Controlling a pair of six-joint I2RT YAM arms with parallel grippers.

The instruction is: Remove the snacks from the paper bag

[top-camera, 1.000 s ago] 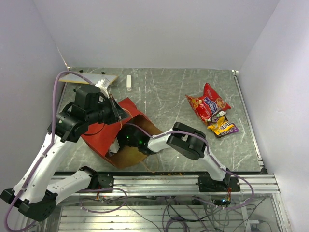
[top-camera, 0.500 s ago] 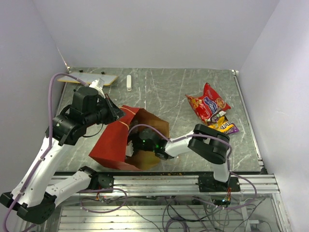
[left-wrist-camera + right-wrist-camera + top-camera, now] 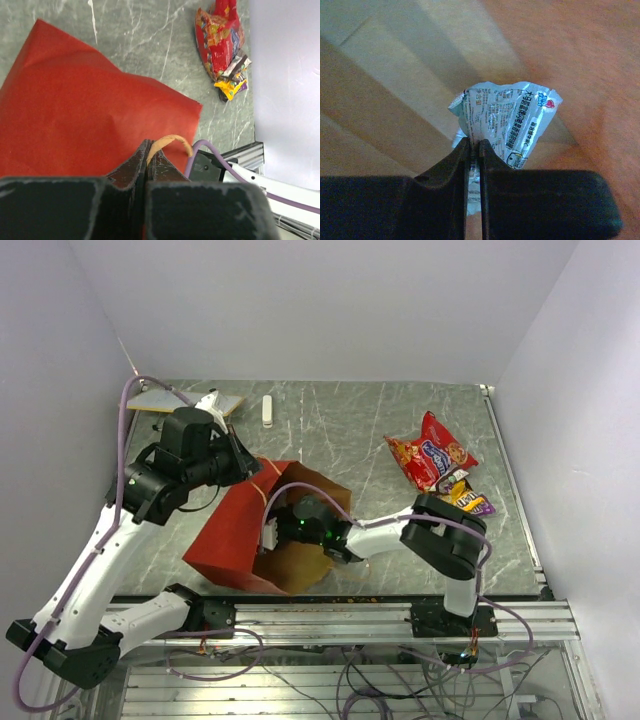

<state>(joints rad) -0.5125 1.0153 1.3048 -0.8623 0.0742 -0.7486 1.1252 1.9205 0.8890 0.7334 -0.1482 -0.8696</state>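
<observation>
My left gripper (image 3: 150, 151) is clenched on the bag's string handle (image 3: 173, 139). The tan loop arcs out just past the fingertips, with red paper spread beyond it. From above, that grip sits at the far upper corner of the bag (image 3: 228, 535). The bag leans on its side at the near left of the table (image 3: 340, 430), red face up. Its mouth gapes toward the right arm (image 3: 440, 540) and shows the brown lining.

My right gripper (image 3: 472, 146) is reached into that mouth (from above I only see its wrist, green light and all, inside the opening). Its own camera gives me the detail: the jaws are pinched together on the crumpled edge of a white packet (image 3: 507, 125) with small blue and black print. The packet stands up from the fingertips against the brown inner wall. I cannot tell whether it rests on the paper or hangs free.

Out on the table's right side, well apart from the bag, lies a red packet (image 3: 432, 452) with a blue logo. Touching its near end is a cluster of small wrappers (image 3: 460, 500), yellow, purple and dark.

At the far edge I see a small white stick (image 3: 267, 410) and, by the left corner, a tan board (image 3: 150, 401) partly hidden behind my left arm (image 3: 100, 550)
</observation>
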